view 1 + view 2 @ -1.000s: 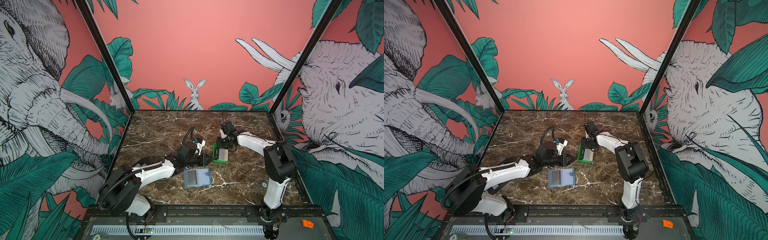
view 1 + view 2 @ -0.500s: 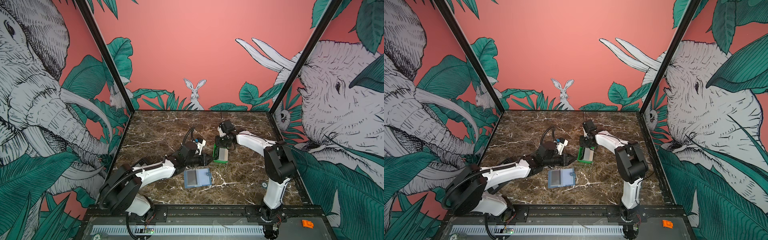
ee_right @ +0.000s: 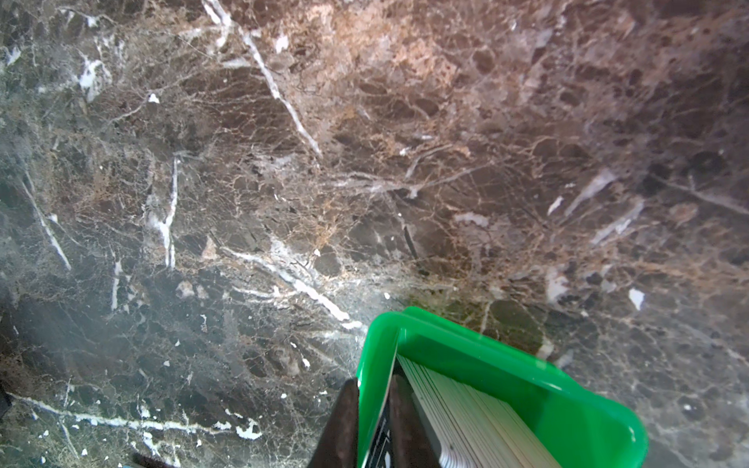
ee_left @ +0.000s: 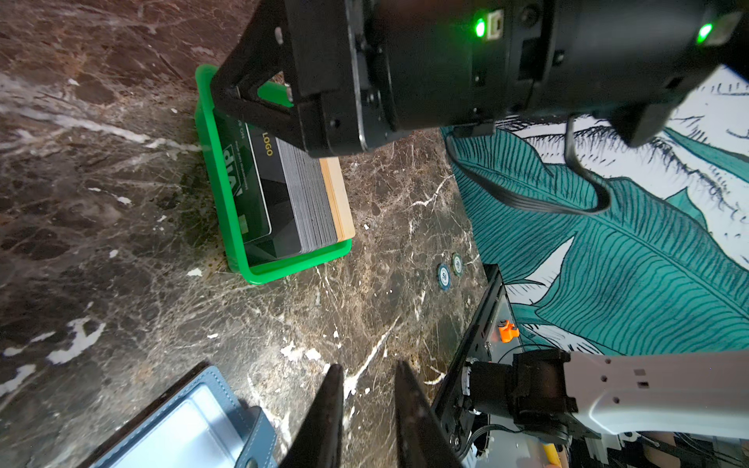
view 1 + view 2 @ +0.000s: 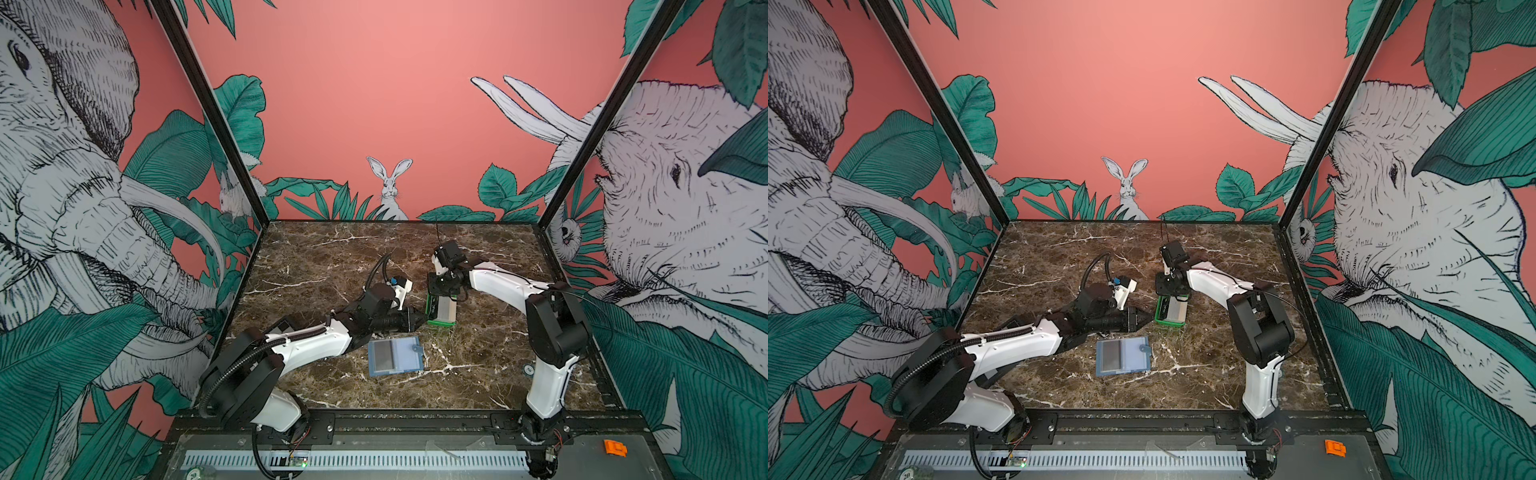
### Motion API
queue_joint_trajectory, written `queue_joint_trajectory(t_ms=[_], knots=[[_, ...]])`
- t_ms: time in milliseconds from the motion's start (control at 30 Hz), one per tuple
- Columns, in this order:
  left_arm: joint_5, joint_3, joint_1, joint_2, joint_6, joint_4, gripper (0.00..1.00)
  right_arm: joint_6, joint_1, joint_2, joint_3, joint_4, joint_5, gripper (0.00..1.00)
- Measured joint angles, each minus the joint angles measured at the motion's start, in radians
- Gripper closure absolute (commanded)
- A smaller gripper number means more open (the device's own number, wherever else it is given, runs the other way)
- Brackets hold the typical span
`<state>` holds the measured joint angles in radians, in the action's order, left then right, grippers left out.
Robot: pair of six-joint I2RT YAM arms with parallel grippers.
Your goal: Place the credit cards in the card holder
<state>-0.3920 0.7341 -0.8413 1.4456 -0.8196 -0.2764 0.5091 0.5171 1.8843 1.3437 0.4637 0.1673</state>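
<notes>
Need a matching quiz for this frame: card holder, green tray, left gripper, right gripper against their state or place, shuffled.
Things:
1. card holder
2. green tray
3. left gripper
4. right gripper

States:
A. jaws pinching a tray wall and a black card
B. lying open on the table
C. has a stack of credit cards inside
D. jaws slightly apart, nothing between them

Pairs: 1-B, 2-C, 3-D, 4-A

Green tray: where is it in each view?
Top view: green tray mid-table, just beyond the card holder.
Top view: same place.
Left wrist: green tray under the right gripper.
Right wrist: right gripper's fingers straddle its wall.
Shared landmark: the cards standing inside it.
</notes>
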Motion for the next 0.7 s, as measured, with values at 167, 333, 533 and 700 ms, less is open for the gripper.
queue_joint_trajectory(t_ms=[167, 333, 533, 700], knots=[[0.000, -0.003, 0.000, 0.000, -0.001, -0.007, 0.75, 0.023, 0.004, 0.000, -0.011, 0.005, -0.004, 0.85], [0.000, -0.004, -0.001, 0.000, -0.001, -0.007, 0.75, 0.049, 0.012, 0.000, -0.020, 0.005, -0.018, 0.89], [0.000, -0.004, -0.001, 0.000, -0.003, -0.010, 0.75, 0.077, 0.015, -0.008, -0.056, 0.008, -0.033, 0.94], [0.000, -0.004, -0.001, 0.000, -0.003, -0.013, 0.75, 0.090, 0.022, -0.017, -0.064, 0.007, -0.032, 0.95]])
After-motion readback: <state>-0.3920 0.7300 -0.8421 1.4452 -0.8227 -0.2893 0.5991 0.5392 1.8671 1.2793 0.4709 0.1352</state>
